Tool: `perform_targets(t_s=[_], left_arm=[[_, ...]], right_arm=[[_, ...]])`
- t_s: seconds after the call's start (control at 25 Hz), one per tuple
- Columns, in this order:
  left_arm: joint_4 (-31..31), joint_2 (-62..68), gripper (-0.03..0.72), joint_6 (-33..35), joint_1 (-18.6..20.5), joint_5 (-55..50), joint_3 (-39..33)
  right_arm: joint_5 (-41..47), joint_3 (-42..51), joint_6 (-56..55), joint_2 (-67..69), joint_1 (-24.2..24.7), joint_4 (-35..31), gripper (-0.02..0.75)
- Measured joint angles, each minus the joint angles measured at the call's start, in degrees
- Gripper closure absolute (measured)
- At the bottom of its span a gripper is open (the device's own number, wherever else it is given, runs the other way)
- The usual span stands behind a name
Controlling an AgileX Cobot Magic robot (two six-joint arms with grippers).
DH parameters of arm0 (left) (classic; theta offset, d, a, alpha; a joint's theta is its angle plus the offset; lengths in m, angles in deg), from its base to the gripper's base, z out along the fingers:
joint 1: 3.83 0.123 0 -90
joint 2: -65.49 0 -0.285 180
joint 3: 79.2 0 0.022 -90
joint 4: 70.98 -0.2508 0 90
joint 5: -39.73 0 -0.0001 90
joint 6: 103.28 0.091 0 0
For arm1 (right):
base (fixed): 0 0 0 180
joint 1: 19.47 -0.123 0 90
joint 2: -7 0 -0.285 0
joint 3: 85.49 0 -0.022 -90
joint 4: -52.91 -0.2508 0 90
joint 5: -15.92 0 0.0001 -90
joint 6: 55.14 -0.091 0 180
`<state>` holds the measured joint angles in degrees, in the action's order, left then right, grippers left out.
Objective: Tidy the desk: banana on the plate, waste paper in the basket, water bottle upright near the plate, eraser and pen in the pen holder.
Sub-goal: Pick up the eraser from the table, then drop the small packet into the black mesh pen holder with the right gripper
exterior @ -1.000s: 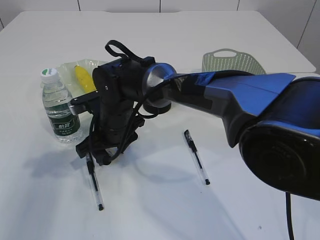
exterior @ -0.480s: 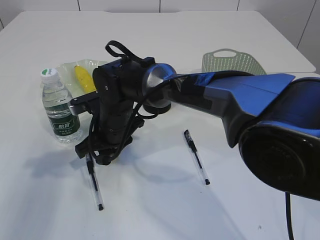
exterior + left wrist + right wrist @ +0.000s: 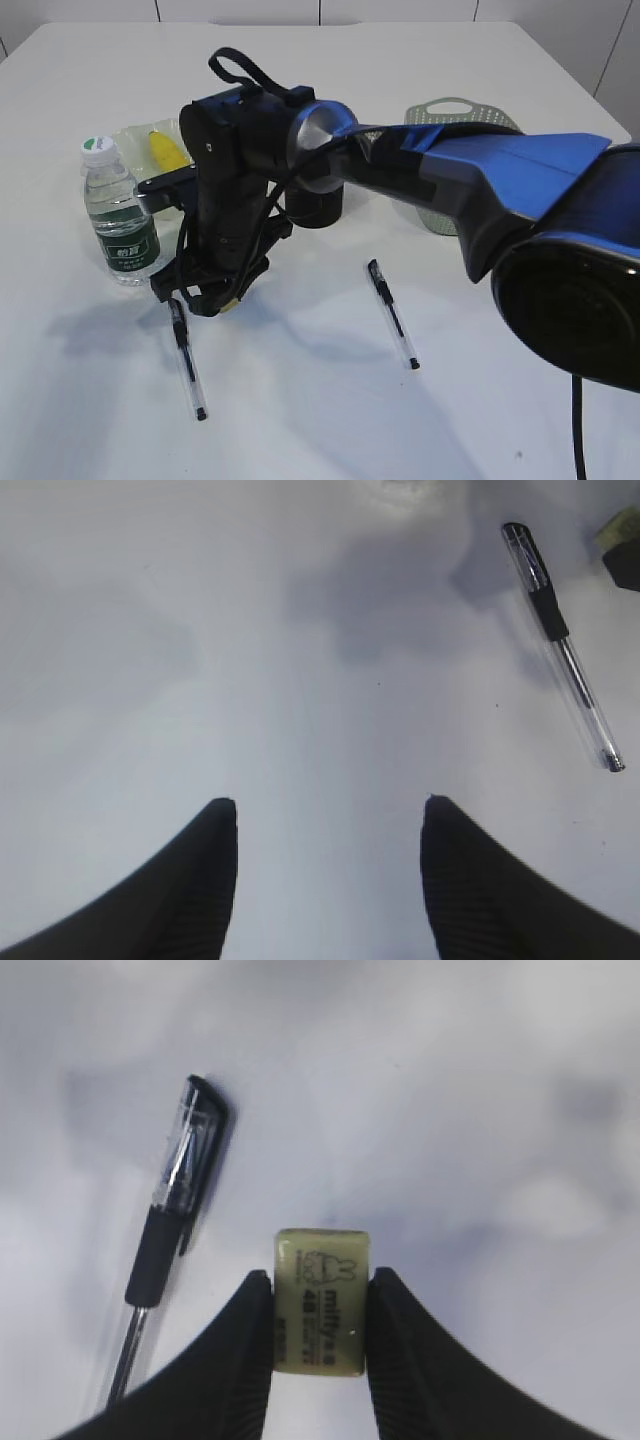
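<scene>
Lifting eraser now; right gripper just pinched it, rose off desk beside left pen; left gripper spread, idle; next pen holder; banana already on plate, bottle upright nearby.

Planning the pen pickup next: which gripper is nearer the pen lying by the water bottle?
Right. The right gripper, shut on the eraser, hangs just beside that pen; the left gripper is open, farther off.

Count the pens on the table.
2. One pen lies front left, just below the right gripper; the other pen lies right of centre. The arm may hide more.
</scene>
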<state>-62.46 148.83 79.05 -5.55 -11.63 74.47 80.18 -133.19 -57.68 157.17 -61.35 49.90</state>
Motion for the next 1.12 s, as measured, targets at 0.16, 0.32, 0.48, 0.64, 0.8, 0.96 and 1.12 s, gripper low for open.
perform_targets(t_s=[0.16,0.32,0.48,0.64,0.8,0.96,1.12], left_arm=[[0.13,0.00,0.280,0.00,0.00,0.00,0.00],[0.13,0.00,0.280,0.00,0.00,0.06,0.00],[0.58,0.00,0.289,0.00,0.00,0.72,0.00],[0.78,0.00,0.293,0.00,0.00,1.01,0.00],[0.78,0.00,0.293,0.00,0.00,1.06,0.00],[0.78,0.00,0.293,0.00,0.00,1.06,0.00],[0.81,0.00,0.293,0.00,0.00,1.06,0.00]], right_arm=[[3.74,-0.14,0.00,-2.56,0.70,1.59,0.511],[5.64,-0.14,0.00,-4.56,2.84,3.37,0.512],[5.83,-0.14,0.00,-7.64,6.21,4.32,0.512],[6.06,-0.14,0.00,-11.51,9.70,4.32,0.512],[6.25,-0.14,0.00,-13.63,13.49,3.94,0.512],[4.70,-0.14,0.11,-14.02,15.88,3.39,0.512],[-0.22,-0.14,0.46,-14.02,15.99,3.64,0.512]])
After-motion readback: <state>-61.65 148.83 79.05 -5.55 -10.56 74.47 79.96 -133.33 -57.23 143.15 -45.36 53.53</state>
